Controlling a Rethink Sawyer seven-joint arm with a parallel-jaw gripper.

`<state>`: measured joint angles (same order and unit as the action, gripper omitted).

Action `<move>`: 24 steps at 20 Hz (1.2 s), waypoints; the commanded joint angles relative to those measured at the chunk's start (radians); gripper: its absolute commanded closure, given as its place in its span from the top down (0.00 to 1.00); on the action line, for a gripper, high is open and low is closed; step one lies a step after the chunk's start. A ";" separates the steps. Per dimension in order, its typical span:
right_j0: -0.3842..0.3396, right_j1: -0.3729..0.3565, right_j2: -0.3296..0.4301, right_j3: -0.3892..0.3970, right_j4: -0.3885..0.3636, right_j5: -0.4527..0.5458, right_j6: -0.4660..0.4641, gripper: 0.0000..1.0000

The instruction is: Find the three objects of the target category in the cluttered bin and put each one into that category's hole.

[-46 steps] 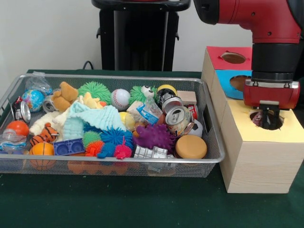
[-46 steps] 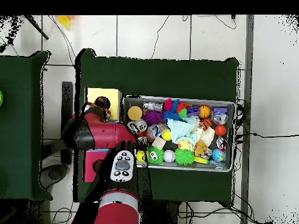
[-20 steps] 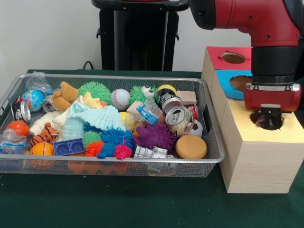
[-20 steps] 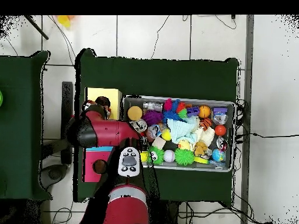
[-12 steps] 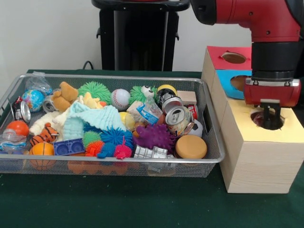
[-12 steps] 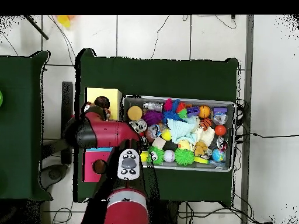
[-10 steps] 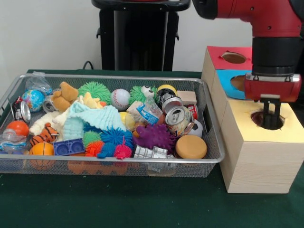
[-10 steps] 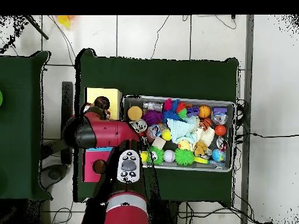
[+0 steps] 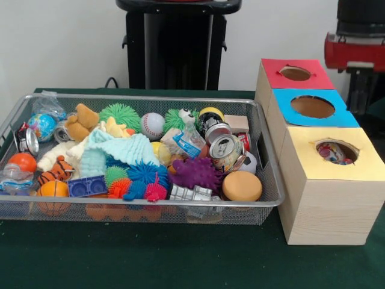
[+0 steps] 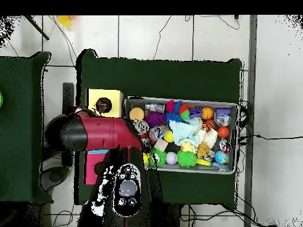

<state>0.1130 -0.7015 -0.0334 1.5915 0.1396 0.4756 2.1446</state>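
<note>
Yellow-topped box [image 9: 328, 180] stands just right of the wire bin [image 9: 272, 192]; through its hole [image 9: 334, 152] we see a crinkled wrapper-like item [image 9: 332, 153] lying inside; the gripper [image 9: 360, 90] hangs high at the right edge, above and behind the blue-topped box [image 9: 313, 108], well clear of the holes; we cannot tell how its claw is set; the bin holds crushed cans [image 9: 225, 147], spiky balls [image 9: 195, 173], plush toys [image 9: 81, 122].

End effector [image 9: 360, 90] raised, state unclear.
</note>
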 commanded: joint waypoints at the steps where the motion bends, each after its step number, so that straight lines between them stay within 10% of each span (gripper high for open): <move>1: 0.007 -0.110 0.002 0.027 0.012 0.197 0.105 0.00; 12: -0.092 -0.226 -0.009 -0.013 -0.059 0.344 -0.038 0.00; 24: -0.279 -0.211 0.114 -0.038 -0.165 0.232 -0.216 0.00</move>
<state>-0.1003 -0.9363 -0.0209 1.5525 0.0561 0.6966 2.1446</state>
